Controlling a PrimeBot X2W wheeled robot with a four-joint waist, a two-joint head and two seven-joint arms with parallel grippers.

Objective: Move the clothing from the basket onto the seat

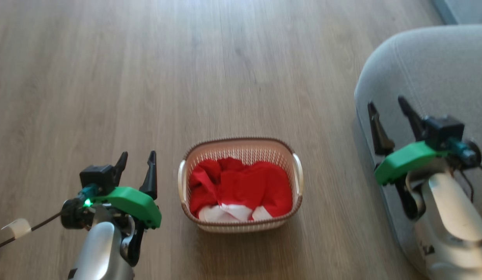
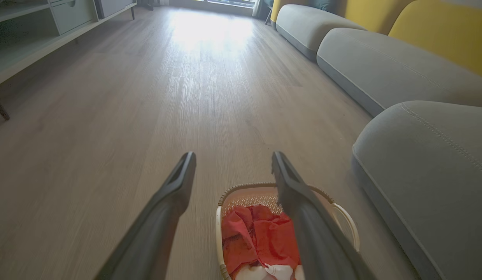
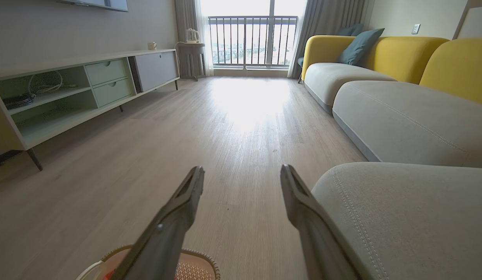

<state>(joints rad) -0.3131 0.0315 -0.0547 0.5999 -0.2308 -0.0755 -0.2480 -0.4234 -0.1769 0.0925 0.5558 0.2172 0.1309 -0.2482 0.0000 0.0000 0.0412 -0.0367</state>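
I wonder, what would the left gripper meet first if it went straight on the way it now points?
Probably the wooden floor beyond the basket: the left gripper, fingers open, points over the far rim, with the clothing below it. Nothing else stands in that line, though depth is unclear.

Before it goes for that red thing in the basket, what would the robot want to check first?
1. Clothing lies in the basket, uncovered from above: ok.
2. Basket stands upright on the floor: ok.
3. Left gripper open, holding nothing: ok.
4. Right gripper open, holding nothing: ok.
5. Seat on the robot's right of the basket, near corner bare: ok.
6. Clothing free of snags on the basket's holes: cannot tell.
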